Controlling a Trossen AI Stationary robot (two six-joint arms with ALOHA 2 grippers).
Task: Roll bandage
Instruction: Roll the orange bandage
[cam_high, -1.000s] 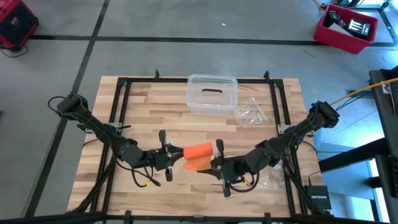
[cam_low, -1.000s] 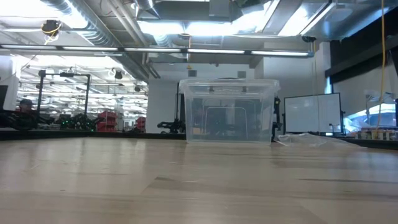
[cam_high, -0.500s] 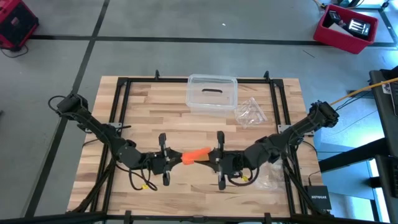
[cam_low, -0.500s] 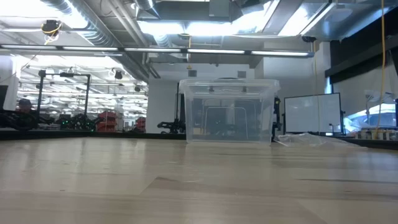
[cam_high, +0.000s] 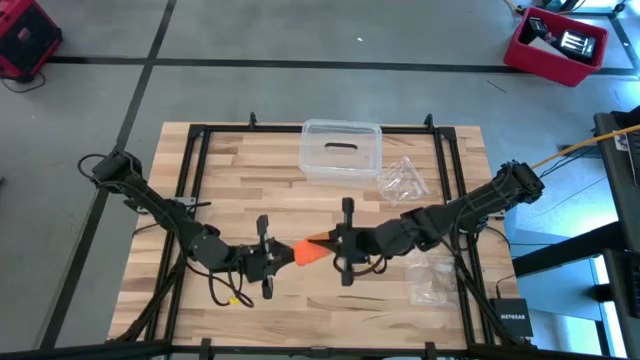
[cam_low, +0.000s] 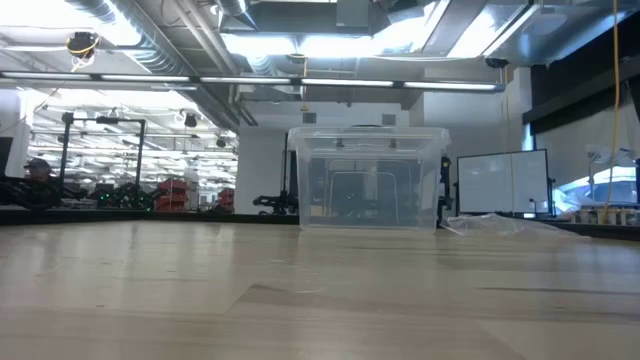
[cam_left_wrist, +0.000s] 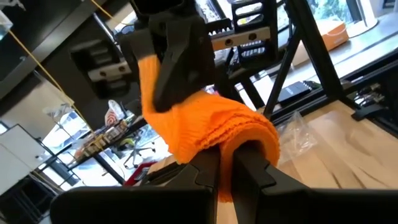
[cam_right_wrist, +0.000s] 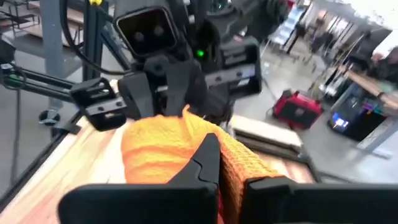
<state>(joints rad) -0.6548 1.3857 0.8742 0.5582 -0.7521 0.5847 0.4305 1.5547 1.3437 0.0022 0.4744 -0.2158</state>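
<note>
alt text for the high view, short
Overhead view: both arms meet near the table's front, the left tool and right tool each gripping an end of the orange bandage. A clear plastic box and crinkled plastic bag lie behind.

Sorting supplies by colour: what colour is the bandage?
Bright orange; the bandage shows best in the left wrist view.
</note>
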